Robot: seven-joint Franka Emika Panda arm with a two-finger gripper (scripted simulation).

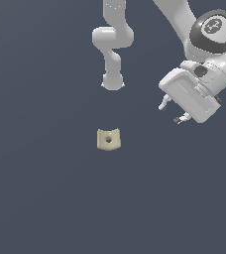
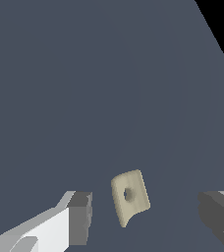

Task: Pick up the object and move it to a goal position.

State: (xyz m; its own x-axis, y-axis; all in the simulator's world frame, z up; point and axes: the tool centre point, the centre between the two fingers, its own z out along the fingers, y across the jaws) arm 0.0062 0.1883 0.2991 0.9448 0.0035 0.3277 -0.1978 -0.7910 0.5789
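The object (image 1: pixel 108 139) is a small pale beige block with a curved concave top edge and a small round hole, lying flat on the dark grey floor near the middle of the exterior view. In the wrist view the object (image 2: pixel 129 197) shows between and beyond my two fingers. My gripper (image 1: pixel 173 111) hangs above the floor toward the exterior view's right of the block, well apart from it. It is open, its fingers (image 2: pixel 79 218) spread wide with nothing between them.
The arm's white base and links (image 1: pixel 112 44) rise at the back, behind the block. The dark grey floor (image 1: pixel 45 188) stretches all around. In the wrist view the floor's edge (image 2: pixel 217 42) shows against black.
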